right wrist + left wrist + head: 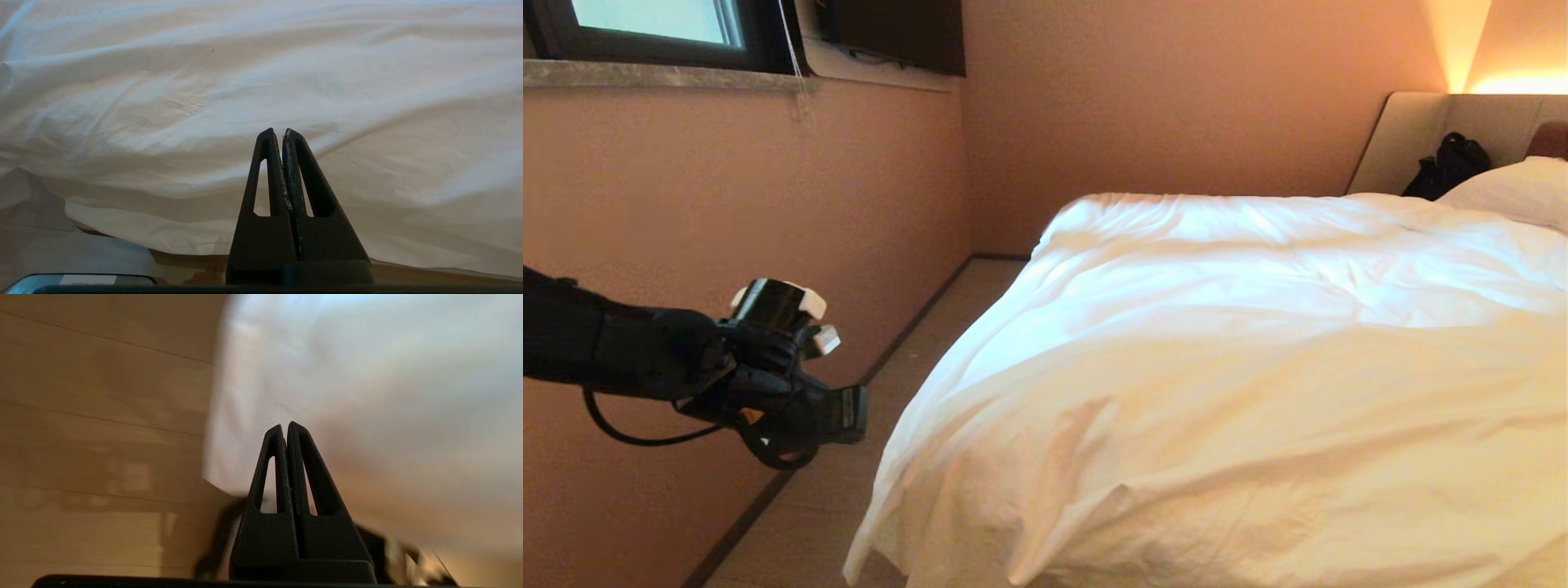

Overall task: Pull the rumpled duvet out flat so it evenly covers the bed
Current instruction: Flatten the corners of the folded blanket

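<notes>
The white duvet [1241,367] lies spread and creased over the bed [1409,139], and its near left corner hangs down toward the floor. My left gripper [854,415] is in the air to the left of the bed, apart from the duvet's hanging edge. In the left wrist view this left gripper [284,426] is shut with nothing between its fingers, and the duvet [367,375] is blurred behind it. My right gripper [278,132] is shut and empty, pointing at the duvet [204,102] near its lower edge; it does not show in the head view.
A narrow strip of wooden floor [849,490] runs between the bed and the pink wall [727,204]. A white pillow [1515,188] and a black bag [1450,163] sit by the headboard. A window [654,24] is high on the left wall.
</notes>
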Controlling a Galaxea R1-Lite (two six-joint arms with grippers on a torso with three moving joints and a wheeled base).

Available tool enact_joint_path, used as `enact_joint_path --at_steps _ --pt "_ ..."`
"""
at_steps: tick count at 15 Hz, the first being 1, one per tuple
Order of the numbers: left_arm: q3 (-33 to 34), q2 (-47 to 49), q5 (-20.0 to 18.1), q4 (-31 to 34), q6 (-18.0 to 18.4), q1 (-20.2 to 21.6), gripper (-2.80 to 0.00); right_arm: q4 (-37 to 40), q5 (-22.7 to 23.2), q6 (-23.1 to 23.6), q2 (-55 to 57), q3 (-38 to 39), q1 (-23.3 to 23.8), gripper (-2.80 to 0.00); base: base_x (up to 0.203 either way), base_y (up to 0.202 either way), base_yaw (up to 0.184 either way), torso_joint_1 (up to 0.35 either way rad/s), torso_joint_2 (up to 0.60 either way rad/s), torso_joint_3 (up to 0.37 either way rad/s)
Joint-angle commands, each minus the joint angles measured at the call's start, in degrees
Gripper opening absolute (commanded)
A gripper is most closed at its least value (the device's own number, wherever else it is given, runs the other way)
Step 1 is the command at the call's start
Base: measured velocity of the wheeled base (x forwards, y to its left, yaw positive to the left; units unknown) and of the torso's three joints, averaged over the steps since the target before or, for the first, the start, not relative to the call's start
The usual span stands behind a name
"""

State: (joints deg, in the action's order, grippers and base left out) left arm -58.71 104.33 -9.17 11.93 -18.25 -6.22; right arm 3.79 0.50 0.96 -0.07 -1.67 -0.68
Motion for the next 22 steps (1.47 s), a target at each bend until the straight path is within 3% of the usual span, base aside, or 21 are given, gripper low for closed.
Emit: enact_joint_path --at_steps 1,6,10,14,22 --pt "1.14 -3.43 -2.94 0.14 -0.35 -0.08 -2.80 -0.01 0.03 0.00 0.07 0.00 -0.02 -2.80 0.000 0.000 0.000 0.000 0.00 0.000" --pt "0.82 2.45 -4.90 -0.45 -1.74 -1.30 -2.80 -0.01 0.03 0.06 0.07 0.00 -0.02 -2.80 0.000 0.000 0.000 0.000 0.00 0.000" --pt "0.74 7.57 -4.22 -1.42 -1.81 -1.67 -2.80 0.07 0.03 0.00 0.07 0.00 -0.02 -2.80 0.000 0.000 0.000 0.000 0.00 0.000" --pt "0.88 10.89 -1.25 -4.16 -1.68 -1.87 -2.80 -0.01 0.03 0.09 0.07 0.00 -0.02 -2.80 0.000 0.000 0.000 0.000 0.00 0.000" --pt "1.87 12.11 -1.03 -5.15 -1.51 -4.17 -2.80 -0.01 0.03 0.09 0.07 0.00 -0.02 -2.80 0.000 0.000 0.000 0.000 0.00 0.000"
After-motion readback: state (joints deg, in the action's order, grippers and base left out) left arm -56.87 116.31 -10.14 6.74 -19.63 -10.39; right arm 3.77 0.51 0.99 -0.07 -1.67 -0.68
